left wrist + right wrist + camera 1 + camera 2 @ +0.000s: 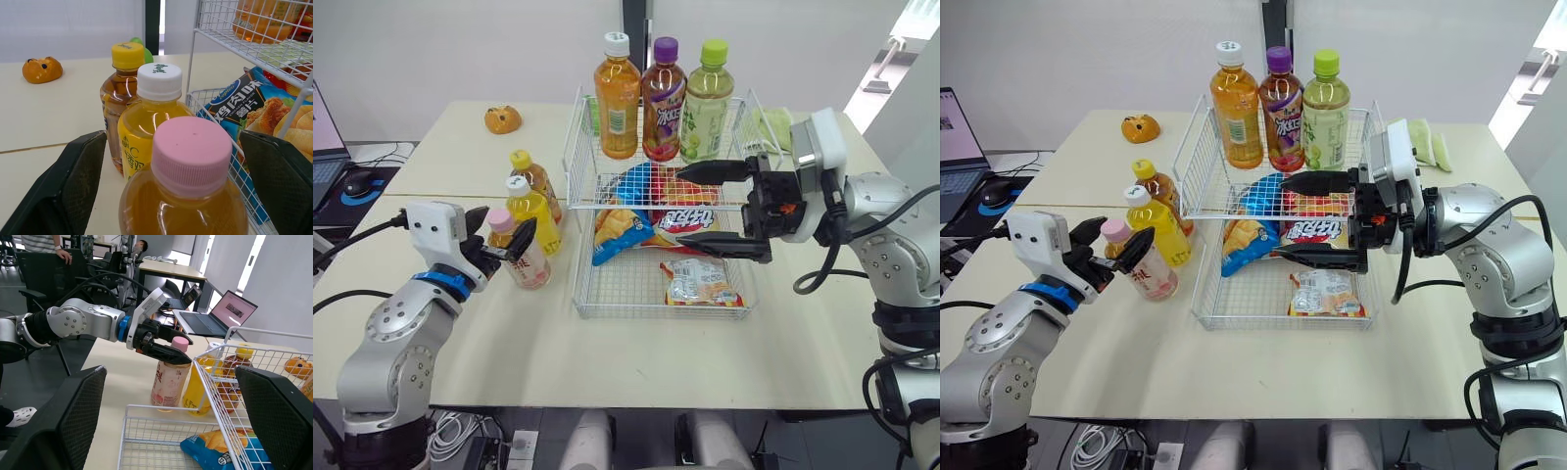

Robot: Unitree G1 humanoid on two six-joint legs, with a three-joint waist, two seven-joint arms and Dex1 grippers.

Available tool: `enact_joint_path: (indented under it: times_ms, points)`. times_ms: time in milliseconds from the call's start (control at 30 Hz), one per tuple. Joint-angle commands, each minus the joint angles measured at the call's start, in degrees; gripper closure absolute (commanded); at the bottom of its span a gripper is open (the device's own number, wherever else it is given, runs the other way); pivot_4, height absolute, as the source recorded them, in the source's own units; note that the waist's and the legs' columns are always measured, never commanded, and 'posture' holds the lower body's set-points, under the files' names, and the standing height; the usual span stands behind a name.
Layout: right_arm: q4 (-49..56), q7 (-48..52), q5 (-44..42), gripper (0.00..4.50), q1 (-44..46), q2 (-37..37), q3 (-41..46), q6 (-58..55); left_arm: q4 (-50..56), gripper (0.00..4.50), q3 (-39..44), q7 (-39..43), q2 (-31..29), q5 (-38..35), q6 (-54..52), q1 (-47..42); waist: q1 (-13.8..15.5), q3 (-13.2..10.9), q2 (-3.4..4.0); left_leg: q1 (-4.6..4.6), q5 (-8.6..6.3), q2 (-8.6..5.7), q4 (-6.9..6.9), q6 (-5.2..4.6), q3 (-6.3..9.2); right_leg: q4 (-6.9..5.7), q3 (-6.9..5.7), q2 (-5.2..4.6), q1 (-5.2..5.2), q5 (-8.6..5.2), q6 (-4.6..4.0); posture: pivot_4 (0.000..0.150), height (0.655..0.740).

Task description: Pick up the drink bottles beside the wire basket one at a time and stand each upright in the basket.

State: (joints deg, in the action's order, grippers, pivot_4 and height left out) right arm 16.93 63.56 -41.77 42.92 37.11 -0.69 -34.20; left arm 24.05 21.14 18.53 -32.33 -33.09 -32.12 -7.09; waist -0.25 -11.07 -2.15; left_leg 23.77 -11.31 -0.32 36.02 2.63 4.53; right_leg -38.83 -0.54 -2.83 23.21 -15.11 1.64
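Three bottles stand left of the wire basket [579,284]: a pink-capped one [523,257], a white-capped yellow one [536,213] and a yellow-capped amber one [534,178]. My left gripper [499,235] is open, its fingers straddling the pink bottle's neck; in the left wrist view the pink cap [191,149] sits between the fingers with gaps on both sides. On the basket's upper shelf, an orange [618,98], a purple-capped [664,101] and a green [705,103] bottle stand upright. My right gripper [690,208] is open in front of the basket's right side, holding nothing.
Snack bags [636,211] and a small packet [700,282] fill the basket's lower tier. A bun-shaped toy [502,119] lies at the back left. A laptop [325,122] and mouse [359,181] sit off the left edge. A green cloth [773,125] lies behind the basket.
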Motion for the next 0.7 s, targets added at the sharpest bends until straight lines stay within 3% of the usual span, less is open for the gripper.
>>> enact_joint_path:
  times_ms: [33,167,367,700]
  points:
    - [1.84,-0.44,-1.0,0.0,0.74,0.46,1.85,0.15,0.46,0.21,0.02,0.76,-0.03,0.6,1.2,-0.77,-0.01,0.0,0.0,0.0,0.0,0.0,0.0,0.0,0.0,0.0,0.0,0.0,0.0,0.0,0.0,0.15,0.74]
    - [1.85,-0.52,-0.91,0.0,0.77,0.42,1.78,0.1,0.25,1.16,-0.1,1.23,0.31,0.67,1.16,-0.98,-0.01,0.0,0.0,0.0,0.0,0.01,0.0,0.0,0.0,0.0,0.0,0.0,0.0,0.0,0.0,0.15,0.74]
    - [1.84,-0.94,-1.05,0.0,0.94,-0.05,1.85,0.27,0.25,3.02,-0.02,0.78,1.21,0.64,0.93,-0.99,0.01,0.0,0.0,0.0,0.0,0.0,0.0,0.0,0.0,0.0,0.0,0.0,0.0,0.0,0.0,0.15,0.74]
    - [1.71,-1.13,-0.5,0.0,0.68,-0.09,1.64,1.09,2.67,3.11,3.51,1.43,-0.04,-1.13,-0.66,1.58,-0.2,0.0,0.0,-0.01,0.0,0.01,-0.02,0.0,0.0,0.0,0.0,0.0,0.0,0.0,0.0,0.15,0.74]
